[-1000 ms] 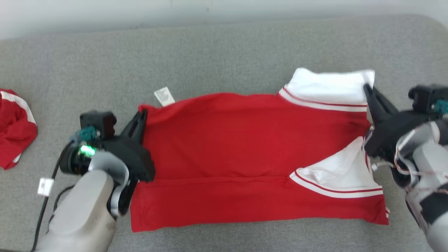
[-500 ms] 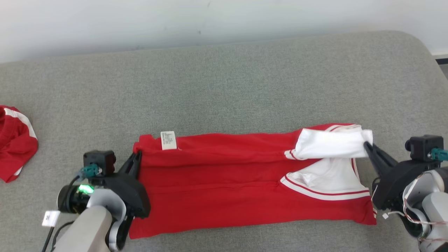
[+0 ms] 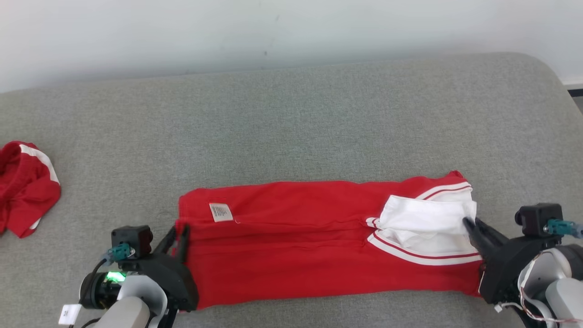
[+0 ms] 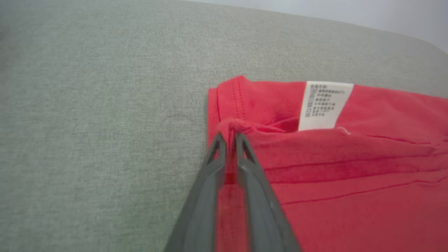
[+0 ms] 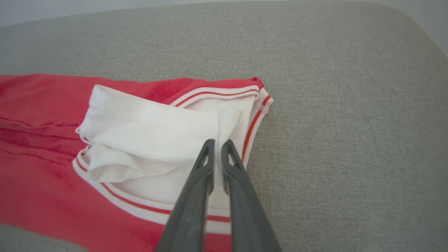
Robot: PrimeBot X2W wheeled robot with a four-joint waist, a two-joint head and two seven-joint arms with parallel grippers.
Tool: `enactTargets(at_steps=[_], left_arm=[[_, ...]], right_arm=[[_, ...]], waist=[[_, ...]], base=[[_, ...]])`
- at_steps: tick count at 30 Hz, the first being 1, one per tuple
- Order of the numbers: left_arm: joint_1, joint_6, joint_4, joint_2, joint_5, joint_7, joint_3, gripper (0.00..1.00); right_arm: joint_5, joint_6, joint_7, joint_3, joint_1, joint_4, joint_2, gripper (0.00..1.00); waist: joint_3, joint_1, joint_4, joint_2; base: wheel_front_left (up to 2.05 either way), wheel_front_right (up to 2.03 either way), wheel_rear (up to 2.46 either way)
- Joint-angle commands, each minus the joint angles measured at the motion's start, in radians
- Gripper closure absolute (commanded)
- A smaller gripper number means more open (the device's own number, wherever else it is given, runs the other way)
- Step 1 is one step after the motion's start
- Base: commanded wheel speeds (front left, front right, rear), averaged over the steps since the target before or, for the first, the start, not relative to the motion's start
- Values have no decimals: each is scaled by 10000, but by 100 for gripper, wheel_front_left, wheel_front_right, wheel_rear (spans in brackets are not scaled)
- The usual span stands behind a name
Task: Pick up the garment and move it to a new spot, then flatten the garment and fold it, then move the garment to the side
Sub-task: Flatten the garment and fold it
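Garment (image 3: 296, 246): you have it lying as a long, narrow red band near the front of the grey cushion (image 3: 291, 123), between your two grippers.
Change: a second ago it lay much deeper. Its far edge has since come over toward you, onto the near half.
Left gripper (image 3: 178, 234): jaws nearly together, pinching the red hem at the band's left end.
Right gripper (image 3: 471, 225): jaws narrow, nipping the white sleeve (image 3: 423, 218) at the right end.
White sleeve: earlier at the far right corner, now folded down over the striped trim.
Care label (image 3: 220, 212): earlier poking past the far edge, now flat on the red.
Camera: your head view has tilted up, so more wall (image 3: 273, 32) shows.
Second red cloth (image 3: 25, 187): crumpled at the cushion's left edge, well apart.
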Motion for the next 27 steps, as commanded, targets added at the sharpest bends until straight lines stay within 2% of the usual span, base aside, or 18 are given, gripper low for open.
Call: enactTargets(at_steps=[1, 9, 13, 15, 18, 20, 27], left_arm=[[186, 30, -21, 24, -25, -90, -9, 0], [915, 166, -429, -58, -174, -1015, 320, 0], [1473, 104, -1280, -67, 151, -1375, 745, 0], [1804, 135, -2082, -138, 536, -1406, 1282, 0], [2645, 6, -3324, -402, 1331, -1401, 2141, 0], [2900, -51, -3642, -481, 1654, -1393, 2443, 0], [4530, -619, -5046, -1519, 2985, -1390, 4070, 0]], right_arm=[[-110, -28, 110, -49, 235, -71, 43, 0], [8, -28, 735, 154, 1016, -665, -246, 0], [114, -28, 621, -247, 1423, -921, -336, 0], [125, -28, 566, -525, 1634, -1001, -269, 0], [15, -28, 498, -946, 1888, -1097, -142, 0], [4, -28, 510, -1076, 1964, -1141, -66, 0], [-202, -28, 652, -2076, 2110, -1115, 547, 0]], waist=[[-75, 1, 61, 0], [-532, 1, 110, 0], [-763, 1, 157, 0], [-864, 1, 197, 0], [-993, 1, 243, 0], [-1033, 1, 255, 0], [-1282, 1, 296, 0]], base=[[0, 0, 0], [0, 0, 0], [0, 0, 0], [0, 0, 0], [0, 0, 0], [0, 0, 0], [0, 0, 0]])
